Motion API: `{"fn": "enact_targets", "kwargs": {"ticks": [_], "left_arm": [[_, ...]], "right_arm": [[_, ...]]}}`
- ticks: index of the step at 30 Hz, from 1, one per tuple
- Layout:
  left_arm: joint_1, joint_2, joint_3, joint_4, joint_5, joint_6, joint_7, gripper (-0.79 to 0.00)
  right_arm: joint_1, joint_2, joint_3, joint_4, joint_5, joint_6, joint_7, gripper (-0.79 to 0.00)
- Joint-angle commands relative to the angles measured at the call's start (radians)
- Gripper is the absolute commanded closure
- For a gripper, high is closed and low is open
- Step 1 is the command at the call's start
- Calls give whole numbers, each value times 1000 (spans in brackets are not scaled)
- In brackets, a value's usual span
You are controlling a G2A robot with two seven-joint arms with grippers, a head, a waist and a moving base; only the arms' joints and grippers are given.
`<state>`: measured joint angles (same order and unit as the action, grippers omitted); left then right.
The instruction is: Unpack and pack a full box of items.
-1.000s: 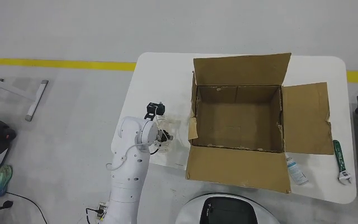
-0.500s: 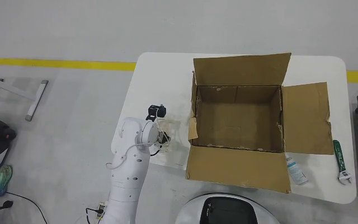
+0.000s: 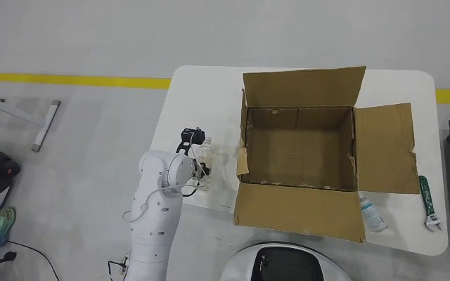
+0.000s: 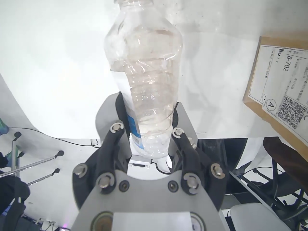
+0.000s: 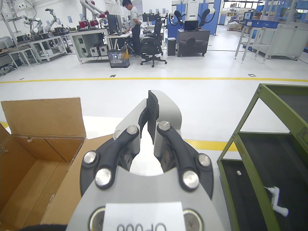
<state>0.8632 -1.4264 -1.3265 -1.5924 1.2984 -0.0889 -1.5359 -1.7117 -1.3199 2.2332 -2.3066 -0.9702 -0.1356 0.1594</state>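
Clear plastic bottle (image 4: 144, 73) is clamped in the left gripper (image 4: 148, 114). Pads pinch the lower body from both sides, base end seated back toward the palm. Long axis runs straight out ahead of the fingertips, cap end farthest from them. Label strip sits against one pad. Can't tell whether the bottle touches the table (image 3: 190, 91) or hangs just above it.

Key relation: open cardboard box (image 3: 295, 207) lies to the right of the left fingers, near but apart. In the top view the bottle runs roughly parallel to the box's near side wall. Box interior looks bare, so my read is a pack step.

Judgement: the bottle has to go sideways over that wall, not forward. Raised side flap is the snag risk for the cap end.

Right gripper (image 5: 150, 118) has its pads pressed together on nothing, beyond the box's opposite side. Left arm is plainly the nearer one, and it has the grip.
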Motion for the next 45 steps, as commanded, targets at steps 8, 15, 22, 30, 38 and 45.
{"fn": "enact_targets", "kwargs": {"ticks": [8,15,22,30,38,45], "left_arm": [[5,22,-87,-216,-12,41,0,0],[-41,45,-172,-406,-104,64,0,0],[-104,70,-129,-501,-246,105,0,0],[-159,109,-23,-538,-315,134,0,0],[-165,134,10,-514,-353,177,0,0],[-165,134,10,-514,-353,177,0,0]], "right_arm": [[1,1,13,-2,46,7,18,0],[-8,6,-3,6,196,-60,116,0],[-42,7,-47,27,304,-76,194,-271],[-35,13,-36,60,466,-26,316,-785],[-4,28,-82,118,547,-9,449,-182],[24,35,-147,142,561,20,477,0]]}}
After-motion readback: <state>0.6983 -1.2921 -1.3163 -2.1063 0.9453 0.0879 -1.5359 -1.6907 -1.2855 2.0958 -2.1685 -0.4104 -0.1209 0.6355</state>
